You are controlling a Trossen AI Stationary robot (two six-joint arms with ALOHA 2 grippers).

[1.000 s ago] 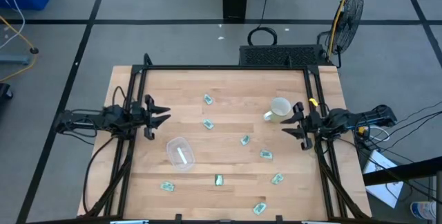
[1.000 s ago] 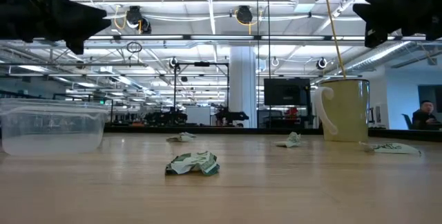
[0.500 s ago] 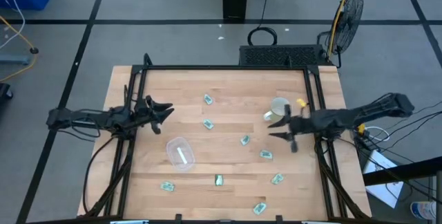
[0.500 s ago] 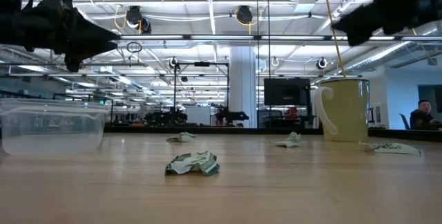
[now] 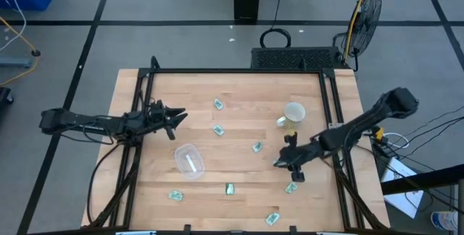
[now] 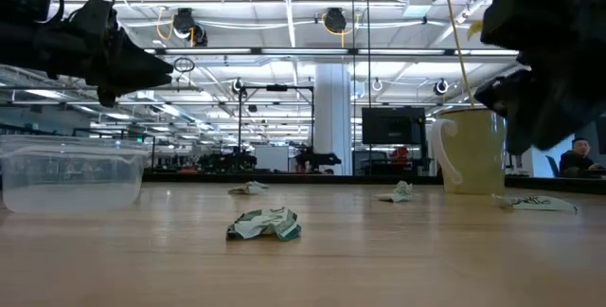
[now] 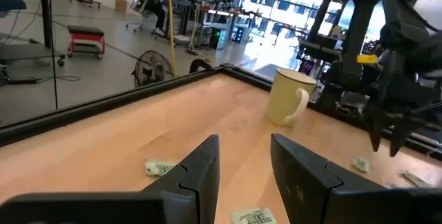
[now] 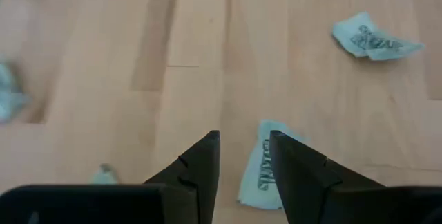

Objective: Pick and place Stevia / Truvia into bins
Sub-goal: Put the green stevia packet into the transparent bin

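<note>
Several small pale green and white Stevia packets lie flat and scattered on the wooden table (image 5: 239, 90), among them one at the far middle (image 5: 218, 104), one at the centre (image 5: 257, 147) and one at the near edge (image 5: 272, 219). The clear bin (image 5: 188, 160) stands left of centre with nothing inside. My right gripper (image 5: 286, 164) is open and points down above a packet (image 8: 266, 172), clear of it. My left gripper (image 5: 176, 114) is open and empty, level above the table's left side, far of the bin.
A white mug (image 5: 293, 113) stands upright at the right, far of my right gripper; it also shows in the low view (image 6: 471, 151). A black frame rail (image 5: 330, 104) runs along the table's sides. A crumpled packet (image 6: 265, 224) lies near the low camera.
My right gripper has swung from the table's right edge toward the centre and the near edge, come lower and tipped its fingers down over a packet near the mug. My left gripper has reached a little toward the table's right. No packet has moved.
</note>
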